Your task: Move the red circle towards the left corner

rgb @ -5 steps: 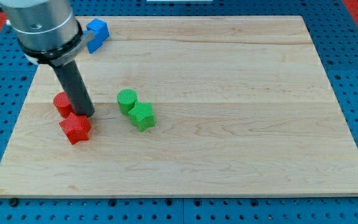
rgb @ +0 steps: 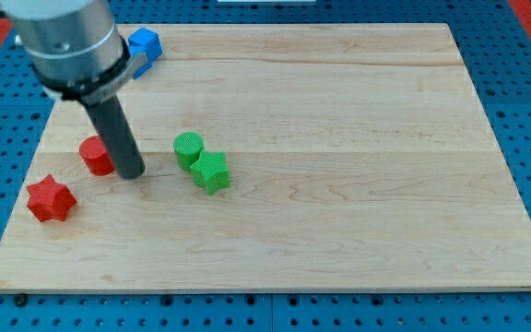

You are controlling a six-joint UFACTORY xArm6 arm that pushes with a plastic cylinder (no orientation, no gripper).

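The red circle [rgb: 95,154] lies on the wooden board [rgb: 339,184] at the view's left, partly hidden behind my rod. My tip [rgb: 131,173] rests on the board just right of and slightly below the red circle, close to or touching it. The red star [rgb: 49,199] lies lower left of the circle, near the board's left edge and apart from my tip.
A green circle [rgb: 188,148] and a green star [rgb: 210,171] sit touching each other right of my tip. A blue block [rgb: 144,45] sits at the board's top left corner, partly behind the arm. Blue pegboard surrounds the board.
The red star has moved left and down, away from my tip towards the board's left edge. My tip has shifted slightly right. The red circle has stayed almost in place.
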